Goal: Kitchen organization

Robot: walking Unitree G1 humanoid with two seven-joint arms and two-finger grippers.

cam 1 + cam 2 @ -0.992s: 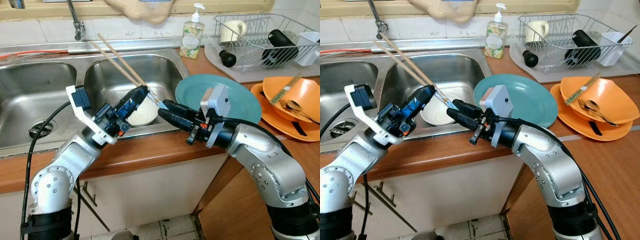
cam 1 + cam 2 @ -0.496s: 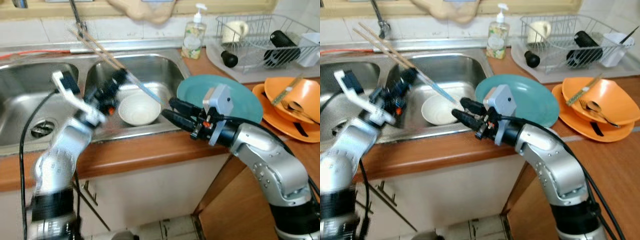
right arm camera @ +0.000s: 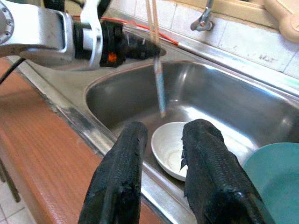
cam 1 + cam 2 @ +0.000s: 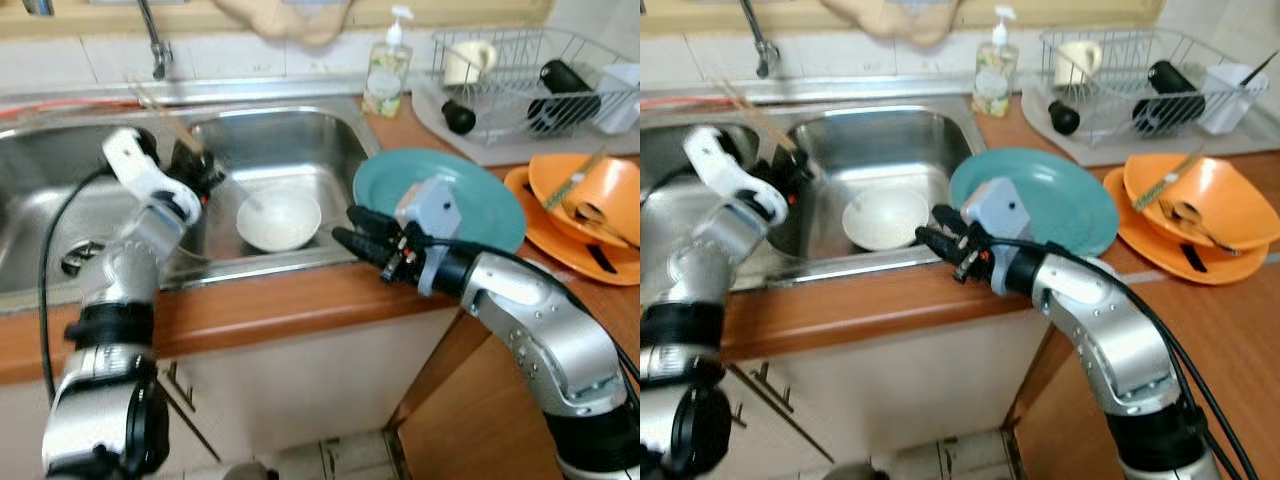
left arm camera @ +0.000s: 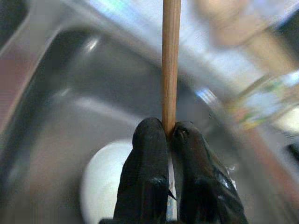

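Observation:
A pair of wooden chopsticks (image 5: 171, 65) with bluish tips is pinched in my left gripper (image 4: 197, 172), which hovers over the left rim of the right sink basin (image 4: 300, 140). The sticks point down toward a white bowl (image 4: 278, 218) lying on the basin floor, and their tips hang above it, not touching. My right gripper (image 4: 348, 226) is open with nothing between its fingers, at the front sink rim just right of the bowl. In the right wrist view the bowl (image 3: 170, 148) lies beyond the spread fingertips (image 3: 200, 133). A teal plate (image 4: 470, 190) rests on the counter behind my right wrist.
A faucet (image 4: 154, 48) stands behind the sink. A soap bottle (image 4: 385, 75) and a dish rack (image 4: 530, 80) holding a cup and dark items sit at the back right. Stacked orange dishes (image 4: 590, 205) with cutlery occupy the right counter. A second basin (image 4: 50, 210) lies left.
My left arm has swung left and back over the sink, carrying the chopsticks away from my right gripper. The right gripper stayed open near the counter edge, shifting slightly.

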